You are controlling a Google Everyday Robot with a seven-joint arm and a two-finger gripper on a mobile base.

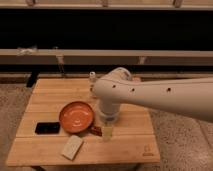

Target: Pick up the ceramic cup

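Observation:
I can't make out the ceramic cup (106,133) on the wooden table (130,145); the pale thing just right of the round orange dish (76,116) is my gripper's fingers. My gripper (107,125) hangs from the big white arm that reaches in from the right. It hangs open above the table, with no cup to be seen under it. A slim small bottle with a pale cap (92,77) stands at the table's back edge, behind the arm.
A black phone (47,128) lies left of the dish. A pale flat packet (72,147) lies near the front edge. The small dark red part beside the dish is its handle. A rail and dark wall run behind the table.

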